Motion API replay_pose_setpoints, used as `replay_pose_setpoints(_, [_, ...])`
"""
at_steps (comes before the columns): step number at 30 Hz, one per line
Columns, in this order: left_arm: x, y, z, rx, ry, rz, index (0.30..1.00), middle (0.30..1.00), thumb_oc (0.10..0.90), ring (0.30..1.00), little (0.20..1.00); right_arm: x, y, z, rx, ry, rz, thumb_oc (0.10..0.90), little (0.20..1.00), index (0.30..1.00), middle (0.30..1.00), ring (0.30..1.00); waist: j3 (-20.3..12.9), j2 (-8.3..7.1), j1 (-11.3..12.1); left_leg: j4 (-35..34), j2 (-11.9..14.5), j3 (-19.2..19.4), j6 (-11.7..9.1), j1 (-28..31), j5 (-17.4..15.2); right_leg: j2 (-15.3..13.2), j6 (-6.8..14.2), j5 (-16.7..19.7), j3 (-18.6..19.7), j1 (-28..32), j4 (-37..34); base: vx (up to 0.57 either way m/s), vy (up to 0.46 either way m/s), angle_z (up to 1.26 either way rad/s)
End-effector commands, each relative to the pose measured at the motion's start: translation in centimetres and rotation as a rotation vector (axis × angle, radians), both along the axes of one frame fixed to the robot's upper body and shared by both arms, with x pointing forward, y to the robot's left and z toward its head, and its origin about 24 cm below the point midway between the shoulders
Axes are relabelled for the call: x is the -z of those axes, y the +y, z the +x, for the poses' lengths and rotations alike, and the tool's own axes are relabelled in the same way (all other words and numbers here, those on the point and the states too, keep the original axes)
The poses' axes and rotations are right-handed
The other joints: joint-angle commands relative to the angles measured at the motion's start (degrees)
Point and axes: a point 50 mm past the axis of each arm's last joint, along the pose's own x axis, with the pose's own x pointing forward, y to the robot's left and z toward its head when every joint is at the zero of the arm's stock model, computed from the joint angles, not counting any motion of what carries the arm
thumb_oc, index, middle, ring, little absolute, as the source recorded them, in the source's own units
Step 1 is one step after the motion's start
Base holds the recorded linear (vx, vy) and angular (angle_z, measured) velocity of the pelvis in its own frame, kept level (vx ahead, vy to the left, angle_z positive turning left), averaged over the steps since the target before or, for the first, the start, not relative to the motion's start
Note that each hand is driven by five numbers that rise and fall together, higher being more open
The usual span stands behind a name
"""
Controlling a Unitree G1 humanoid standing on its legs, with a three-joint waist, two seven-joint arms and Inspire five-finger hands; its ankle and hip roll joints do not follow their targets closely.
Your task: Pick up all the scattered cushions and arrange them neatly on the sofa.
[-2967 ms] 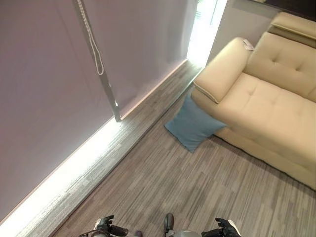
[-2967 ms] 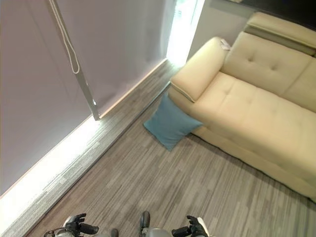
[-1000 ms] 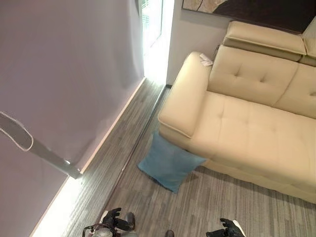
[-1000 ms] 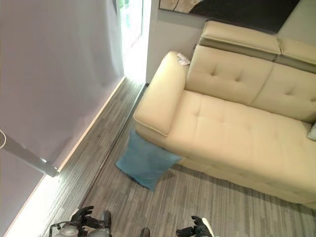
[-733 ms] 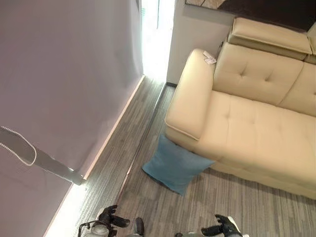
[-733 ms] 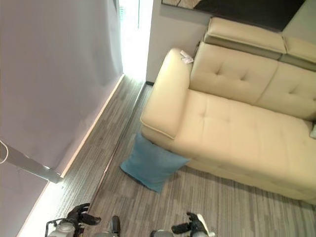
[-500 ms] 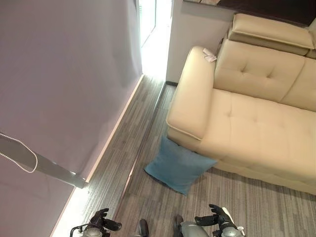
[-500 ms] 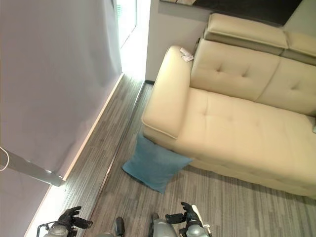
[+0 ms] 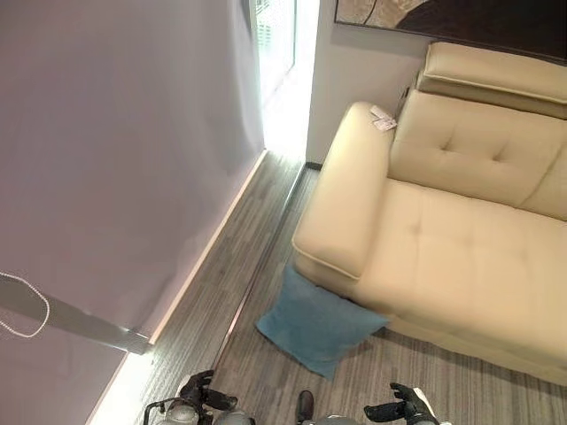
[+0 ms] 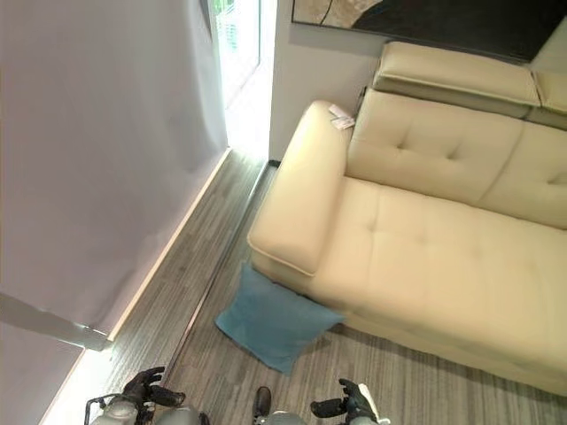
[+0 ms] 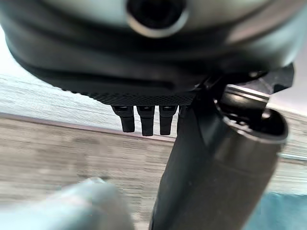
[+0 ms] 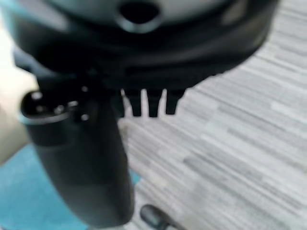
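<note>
we see a square teal-blue fabric cushion (image 9: pixel 317 327) on the grey wood-grain plank floor (image 9: pixel 266 230), standing tilted with its upper edge against the front of the sofa's armrest (image 9: pixel 341 212). it lies ahead of both hands, between them and the sofa, nearer to the right hand than to the left. the cream leather sofa (image 9: pixel 461 230) has a smooth seat with stitched dimples, a tufted backrest and a padded headrest on top. its seat carries no cushion in the part we can see. a small white paper tag (image 9: pixel 383 121) lies on the far end of the armrest, well beyond both hands.

the left hand (image 9: pixel 200 393) hangs low above the floor, its dark fingers relaxed and spread, holding nothing; in the left wrist view the fingertips (image 11: pixel 144 120) point out in a short straight row beside the thumb. the right hand (image 10: pixel 351 403) is also low, with its fingers loosely extended and empty, and its back has a white cover. in the right wrist view a piece of the teal cushion shows just past the thumb.

beyond the left hand a matte grey roller blind (image 9: pixel 115 150) covers the window, with a metal bottom bar (image 9: pixel 71 317) and a looped bead cord (image 9: pixel 22 310). bright daylight comes through a narrow gap (image 9: pixel 283 62) between the blind and the white wall. a dark framed picture (image 10: pixel 425 22) hangs above the sofa. nothing lies on the floor between the hands and the cushion.
</note>
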Motion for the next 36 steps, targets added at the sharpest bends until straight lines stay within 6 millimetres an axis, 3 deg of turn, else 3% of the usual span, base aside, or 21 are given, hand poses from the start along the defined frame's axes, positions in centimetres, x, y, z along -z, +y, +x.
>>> replay_pose_setpoints(1, [0.0, 0.6, -0.7, 0.022, 0.006, 0.033, 0.900, 0.900, 0.800, 0.900, 0.900, -0.5, -1.5, 0.0, 0.001, -0.018, -0.050, 0.800, 0.900, 0.900, 0.900, 0.900, -0.16, 0.31, 1.49, -4.13, -2.00, -7.61, 1.04, -1.77, 1.82, -0.70, 6.58, -8.00, 5.78, -0.03, 4.93, 0.15, 0.135, -0.45])
replay_pose_setpoints(3, [0.0, 0.5, -0.6, 0.002, -0.003, 0.021, 0.900, 0.900, 0.800, 0.900, 0.900, -0.5, -1.6, 0.0, 0.003, -0.016, -0.057, 0.800, 0.900, 0.900, 0.900, 0.900, 0.18, 0.59, 2.34, -6.45, -2.86, -14.32, 0.38, -2.29, 3.62, -0.27, 6.60, -8.52, 7.87, 0.53, 5.31, 0.14, 0.143, -0.62])
replay_pose_setpoints(5, [0.1, 0.5, -0.6, -0.007, -0.004, 0.017, 0.900, 0.900, 0.800, 0.900, 0.900, -0.6, -2.0, 0.0, 0.005, -0.017, -0.069, 0.800, 0.900, 0.900, 0.900, 0.900, 0.27, 1.00, 2.75, -7.67, -3.84, -18.10, 0.16, -2.64, 4.60, -0.26, 6.91, -8.69, 9.47, 0.81, 5.48, 0.14, 0.181, -0.76])
replay_pose_setpoints(8, [0.5, 0.2, -1.7, 0.016, 0.043, 0.015, 0.900, 0.900, 0.800, 0.900, 0.900, -0.6, -2.1, 0.1, 0.004, -0.008, -0.063, 0.800, 0.900, 0.900, 0.900, 0.900, -1.19, 1.76, 2.24, -10.65, -3.50, -14.54, 1.05, 0.13, 3.68, -2.98, 9.20, -8.30, 11.01, 0.22, 6.50, 0.21, 0.413, -0.72])
replay_pose_setpoints(9, [0.4, 0.5, -1.6, 0.023, 0.039, 0.025, 0.900, 0.900, 0.800, 0.900, 0.900, -0.6, -1.7, 0.4, -0.016, -0.012, -0.058, 0.800, 0.900, 0.900, 0.900, 0.900, -1.10, 1.72, 2.33, -10.67, -3.88, -12.26, 2.03, 0.58, 2.91, -4.21, 10.21, -7.96, 11.73, -0.86, 7.54, 0.14, 0.418, -0.64])
replay_pose_setpoints(13, [0.1, 1.1, -1.2, 0.012, 0.021, 0.041, 0.900, 0.900, 0.800, 0.900, 0.900, -0.8, -1.2, 1.3, -0.035, -0.033, -0.050, 0.800, 0.900, 0.900, 0.900, 0.900, -0.85, 1.85, 2.72, -11.21, -4.42, -9.32, 3.36, 0.94, 2.10, -5.69, 11.65, -6.91, 12.11, -3.09, 9.15, 0.03, 0.205, -0.67])
replay_pose_setpoints(16, [-0.1, 1.7, -1.0, -0.006, 0.011, 0.056, 0.900, 0.900, 0.800, 0.900, 0.900, -1.2, -0.8, 2.5, -0.071, -0.065, -0.055, 0.800, 0.900, 0.900, 0.900, 0.900, -0.51, 2.48, 3.76, -13.08, -4.17, -6.15, 4.41, 1.90, 1.76, -7.69, 13.02, -5.58, 8.04, -5.85, 11.90, 0.01, 0.139, -0.47])
replay_pose_setpoints(18, [-0.2, 2.1, -1.0, -0.013, 0.010, 0.064, 0.900, 0.900, 0.800, 0.900, 0.900, -1.4, -0.5, 3.1, -0.084, -0.088, -0.052, 0.800, 0.900, 0.900, 0.900, 0.900, -0.24, 2.54, 3.98, -14.21, -3.68, -4.86, 4.50, 3.03, 1.76, -7.91, 12.92, -5.08, 3.88, -7.31, 13.23, 0.02, 0.038, -0.84])
replay_pose_setpoints(20, [-0.2, 2.3, -1.0, -0.017, 0.008, 0.069, 0.900, 0.900, 0.800, 0.900, 0.900, -1.5, -0.4, 3.4, -0.092, -0.100, -0.054, 0.800, 0.900, 0.900, 0.900, 0.900, 0.00, 2.54, 3.93, -14.63, -3.52, -4.34, 4.50, 3.36, 1.83, -7.43, 12.68, -4.86, 2.46, -8.40, 13.46, -0.01, 0.001, -0.39])
replay_pose_setpoints(21, [-0.4, 2.5, -0.7, -0.019, 0.001, 0.075, 0.900, 0.900, 0.800, 0.900, 0.900, -1.7, -0.4, 3.8, -0.104, -0.113, -0.058, 0.800, 0.900, 0.900, 0.900, 0.900, 0.57, 2.29, 3.95, -14.70, -3.52, -3.01, 4.45, 3.54, 1.56, -7.01, 11.85, -4.27, -1.88, -10.17, 12.08, -0.02, -0.009, -0.51])
replay_pose_setpoints(22, [-0.4, 2.5, -0.7, -0.019, 0.001, 0.075, 0.900, 0.900, 0.800, 0.900, 0.900, -1.7, -0.4, 3.8, -0.104, -0.113, -0.058, 0.800, 0.900, 0.900, 0.900, 0.900, 0.57, 2.30, 3.94, -14.70, -3.51, -3.02, 4.45, 3.54, 1.55, -7.01, 11.85, -4.27, -1.89, -10.17, 12.07, -0.01, -0.049, -0.79])
replay_pose_setpoints(23, [-0.4, 2.6, -0.7, -0.024, -0.001, 0.073, 0.900, 0.900, 0.800, 0.900, 0.900, -1.7, -0.5, 3.7, -0.105, -0.113, -0.059, 0.800, 0.900, 0.900, 0.900, 0.900, 0.58, 2.09, 4.28, -14.40, -3.30, -2.16, 4.30, 3.47, 1.33, -7.43, 11.40, -4.54, -5.31, -10.08, 10.95, 0.06, -0.137, -0.64])
replay_pose_setpoints(25, [-0.4, 2.5, -0.9, -0.024, 0.000, 0.070, 0.900, 0.900, 0.800, 0.900, 0.900, -1.4, -0.8, 2.7, -0.099, -0.085, -0.070, 0.800, 0.900, 0.900, 0.900, 0.900, 0.37, 1.51, 3.70, -13.58, -3.35, -1.63, 3.84, 3.89, 0.82, -5.52, 10.06, -5.33, -4.27, -7.75, 7.24, 0.09, -0.156, -0.21])
replay_pose_setpoints(28, [-0.3, 2.2, -0.7, -0.030, -0.008, 0.052, 0.900, 0.900, 0.800, 0.900, 0.900, -1.3, -1.4, 2.3, -0.066, -0.078, -0.080, 0.800, 0.900, 0.900, 0.900, 0.900, 0.14, 1.34, 3.68, -12.84, -3.43, -1.39, 3.26, 3.53, 0.72, -5.50, 9.99, -4.63, -4.83, -6.63, 5.27, 0.05, -0.121, 0.07])
replay_pose_setpoints(33, [-0.4, 0.5, 0.5, -0.001, -0.041, 0.016, 0.900, 0.900, 0.800, 0.900, 0.900, -1.8, -2.5, 2.4, -0.033, -0.096, -0.101, 0.800, 0.900, 0.900, 0.900, 0.900, 1.51, 1.66, 3.34, -4.37, -3.31, -3.41, 1.04, -0.49, -0.19, -5.27, 7.96, -5.82, -4.80, -4.38, 4.22, 0.03, -0.094, 0.13])
replay_pose_setpoints(36, [-0.4, 0.2, 0.8, 0.006, -0.051, 0.007, 0.900, 0.900, 0.800, 0.900, 0.900, -1.8, -2.8, 2.4, -0.032, -0.094, -0.110, 0.800, 0.900, 0.900, 0.900, 0.900, 1.38, 1.86, 3.33, -5.68, -2.63, -3.70, 0.85, -1.17, 0.53, -5.10, 8.01, -6.28, -5.09, -3.65, 3.71, 0.09, -0.012, 0.12])
